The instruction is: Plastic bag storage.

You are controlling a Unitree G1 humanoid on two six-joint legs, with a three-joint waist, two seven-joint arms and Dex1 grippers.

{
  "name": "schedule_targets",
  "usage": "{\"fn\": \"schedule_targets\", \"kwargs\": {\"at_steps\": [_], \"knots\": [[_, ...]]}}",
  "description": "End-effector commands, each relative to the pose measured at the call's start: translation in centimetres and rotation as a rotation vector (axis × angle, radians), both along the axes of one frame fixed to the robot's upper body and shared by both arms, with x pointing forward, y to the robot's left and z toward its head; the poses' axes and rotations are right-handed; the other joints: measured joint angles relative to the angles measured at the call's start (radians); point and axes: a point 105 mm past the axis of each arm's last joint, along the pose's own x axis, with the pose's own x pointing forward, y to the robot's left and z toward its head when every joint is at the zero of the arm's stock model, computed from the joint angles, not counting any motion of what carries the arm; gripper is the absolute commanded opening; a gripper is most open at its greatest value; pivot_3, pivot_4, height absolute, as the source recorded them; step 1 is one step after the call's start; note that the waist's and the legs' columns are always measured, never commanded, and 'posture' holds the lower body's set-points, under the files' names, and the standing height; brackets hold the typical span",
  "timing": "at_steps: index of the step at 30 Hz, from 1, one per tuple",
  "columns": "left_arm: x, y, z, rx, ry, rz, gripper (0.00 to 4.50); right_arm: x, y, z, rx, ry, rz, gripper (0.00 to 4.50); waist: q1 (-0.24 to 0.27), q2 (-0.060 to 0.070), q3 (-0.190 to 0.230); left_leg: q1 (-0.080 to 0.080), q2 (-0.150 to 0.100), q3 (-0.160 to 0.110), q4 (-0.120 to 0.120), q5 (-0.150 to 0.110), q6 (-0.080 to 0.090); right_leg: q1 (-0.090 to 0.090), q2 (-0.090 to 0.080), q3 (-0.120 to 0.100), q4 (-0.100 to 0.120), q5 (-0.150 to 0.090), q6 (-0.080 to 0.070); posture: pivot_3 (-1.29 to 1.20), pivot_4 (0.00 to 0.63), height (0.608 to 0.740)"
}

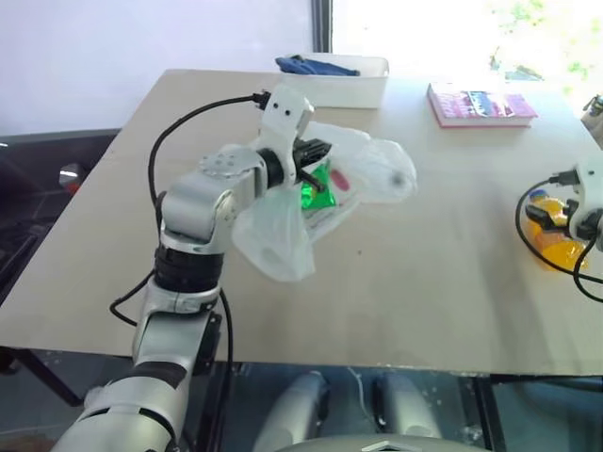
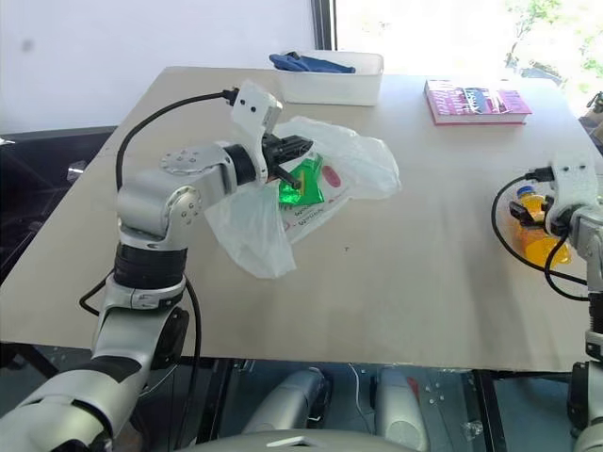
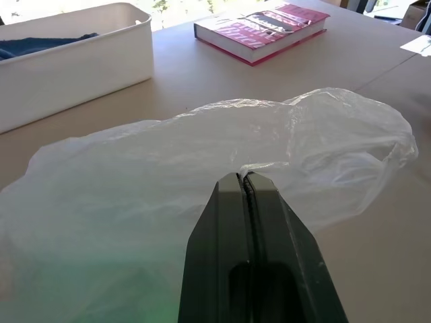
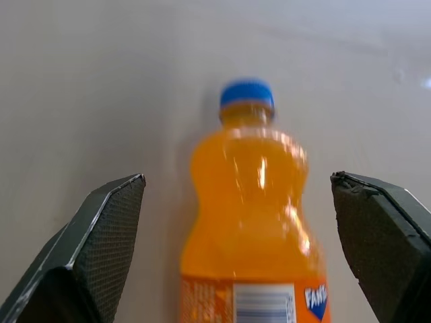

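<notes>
1. one plastic bag (image 1: 283, 221) is held above the table (image 1: 424, 264), pinched in the closed left gripper (image 1: 316, 174).
2. one green packet (image 1: 316, 191) is seen through it.
3. one orange bottle (image 4: 252, 222) is framed by the wide-apart fingers of the right gripper (image 4: 252, 249).
4. one book (image 1: 479, 104) and one white tray (image 1: 353, 85) are seen at the far edge.

Through the plastic bag (image 1: 353, 174) I make out a green packet (image 1: 317, 186) only in part, the film veiling its print. My right gripper (image 4: 239, 232) frames an orange bottle (image 4: 250, 222) whose base runs off the picture's edge. At the worktop's far edge, the white tray (image 1: 350, 83) hides most of a blue cloth (image 1: 311, 65).
</notes>
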Motion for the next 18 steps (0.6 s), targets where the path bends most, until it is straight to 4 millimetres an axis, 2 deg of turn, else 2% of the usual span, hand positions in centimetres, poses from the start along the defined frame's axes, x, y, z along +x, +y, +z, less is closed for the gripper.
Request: {"fn": "schedule_targets", "kwargs": {"at_steps": [1, 4, 5, 7, 10, 12, 14, 16, 18], "knots": [[-0.6, 0.1, 1.3, 0.001, -0.060, 0.004, 0.00, -1.2, -1.9, -0.7, -0.010, 0.069, -0.041, 4.46, 0.001, 0.000, 0.000, 0.000, 0.000, 0.000, 0.000, 0.000, 0.000, 0.000, 0.000, 0.000, 0.000, 0.000, 0.000, 0.00, 0.150, 0.740], [-0.6, 0.2, 1.4, 0.000, -0.061, 0.012, 0.00, -1.9, -2.3, -2.1, 0.035, 0.127, -0.043, 4.46, 0.002, 0.000, 0.000, 0.000, 0.000, 0.000, 0.000, 0.000, 0.000, 0.000, 0.000, 0.000, 0.000, 0.000, 0.000, 0.00, 0.150, 0.740], [-0.6, 0.3, 1.4, -0.001, -0.062, 0.014, 0.00, -2.0, -2.3, -2.3, 0.044, 0.139, -0.038, 3.93, 0.001, 0.000, 0.000, 0.000, 0.000, 0.000, 0.000, 0.000, 0.000, 0.000, 0.000, 0.000, 0.000, 0.000, 0.000, 0.00, 0.150, 0.740], [-0.4, 0.4, 1.5, -0.004, -0.063, 0.018, 0.00, -2.1, -2.3, -2.5, 0.056, 0.148, -0.033, 3.18, 0.000, 0.000, 0.000, 0.001, 0.000, 0.000, 0.000, 0.000, 0.000, 0.001, 0.000, 0.000, 0.001, 0.000, 0.000, 0.00, 0.150, 0.740], [-0.2, 0.5, 1.8, -0.030, -0.063, 0.024, 0.00, -2.3, -2.1, -2.2, 0.037, 0.146, -0.001, 3.05, 0.001, 0.000, 0.000, 0.001, 0.000, 0.000, 0.000, 0.000, 0.000, 0.001, 0.000, -0.001, 0.001, 0.000, 0.000, 0.00, 0.150, 0.740], [-0.1, 0.6, 2.0, -0.058, -0.054, 0.026, 0.00, -2.2, -1.2, -1.3, 0.003, 0.100, 0.069, 3.05, 0.005, 0.000, 0.000, 0.000, 0.000, -0.001, 0.000, 0.000, 0.000, 0.000, 0.000, -0.001, 0.001, 0.000, 0.000, 0.00, 0.150, 0.740], [0.0, 0.7, 2.4, -0.088, -0.049, 0.024, 0.00, -2.3, 1.0, 0.5, 0.021, 0.013, 0.196, 3.05, 0.007, 0.000, 0.000, 0.000, 0.000, -0.001, 0.000, 0.000, 0.000, 0.000, 0.000, -0.002, 0.000, 0.000, 0.000, 0.00, 0.150, 0.740], [0.1, 1.0, 2.8, -0.110, -0.047, 0.029, 0.00, -3.6, 4.4, 2.2, 0.083, -0.033, 0.376, 3.05, 0.004, 0.001, 0.000, -0.001, 0.000, -0.001, 0.000, 0.000, 0.000, 0.000, 0.000, -0.001, 0.000, 0.000, 0.000, 0.00, 0.150, 0.740], [0.2, 1.3, 3.4, -0.139, -0.043, 0.029, 0.00, -6.3, 9.6, 3.6, 0.138, -0.045, 0.647, 3.05, -0.001, 0.002, 0.000, -0.001, 0.001, -0.001, 0.000, 0.000, 0.000, -0.001, 0.001, -0.001, 0.000, 0.000, 0.000, 0.00, 0.150, 0.740]]}}
